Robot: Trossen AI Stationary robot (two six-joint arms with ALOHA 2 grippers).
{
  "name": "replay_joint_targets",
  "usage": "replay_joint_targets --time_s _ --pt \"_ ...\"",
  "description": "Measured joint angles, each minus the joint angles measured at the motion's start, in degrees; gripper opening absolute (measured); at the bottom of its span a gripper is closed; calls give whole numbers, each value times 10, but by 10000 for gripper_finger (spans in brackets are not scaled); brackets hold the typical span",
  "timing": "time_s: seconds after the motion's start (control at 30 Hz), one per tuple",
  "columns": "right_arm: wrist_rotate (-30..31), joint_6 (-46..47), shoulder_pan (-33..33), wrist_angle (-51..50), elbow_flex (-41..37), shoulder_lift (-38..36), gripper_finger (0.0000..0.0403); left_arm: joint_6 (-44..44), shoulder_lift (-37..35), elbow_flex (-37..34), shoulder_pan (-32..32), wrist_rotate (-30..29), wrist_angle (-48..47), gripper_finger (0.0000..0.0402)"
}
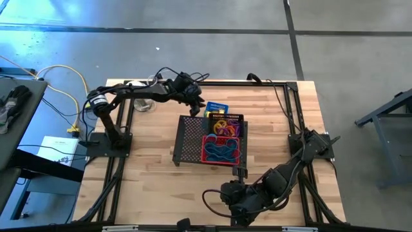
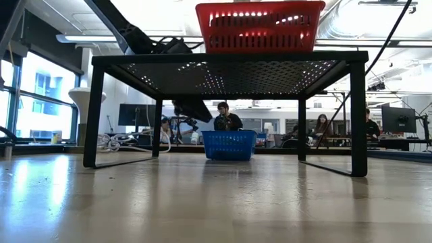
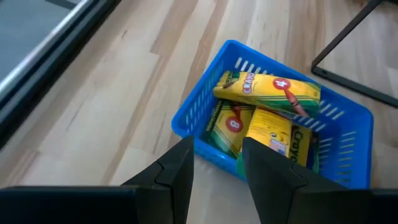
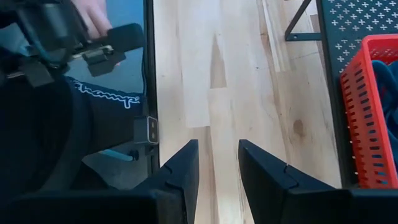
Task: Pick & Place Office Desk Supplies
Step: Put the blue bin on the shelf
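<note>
Pale wood makes up the worktop (image 1: 148,161), and near its middle stands a black mesh tray (image 1: 190,138) raised on legs like a small shelf, likely so that bins can sit both on it and beside it. On the tray rests a red basket (image 1: 207,153) holding blue rubber-band loops (image 1: 222,152), with purple and orange rings (image 1: 223,127) just beyond it. At the tray's far edge, on the wood, sits a blue basket (image 3: 186,118) filled with yellow crayon boxes (image 3: 273,127), sorted by kind, it seems. The left end effector (image 3: 217,174) hovers just above that basket's near wall, its fingers parted and gripping nothing, a pose that suits either reaching in or having let go. The right end effector (image 4: 217,165) waits high near the worktop's front edge, narrowly parted and empty, well apart from the supplies.
</note>
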Motion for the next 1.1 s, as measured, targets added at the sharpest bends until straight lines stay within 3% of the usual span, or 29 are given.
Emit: replay_joint_targets --time_s 0.53,0.77,1.1 --pt "24 1 4 0 0 0 101 -65 22 -1 -2 1 21 132" --pt "30 -2 4 0 0 0 101 -18 30 -4 -18 -65 6 132" --pt "30 -2 4 0 0 0 101 -18 35 -4 -24 -60 22 132"
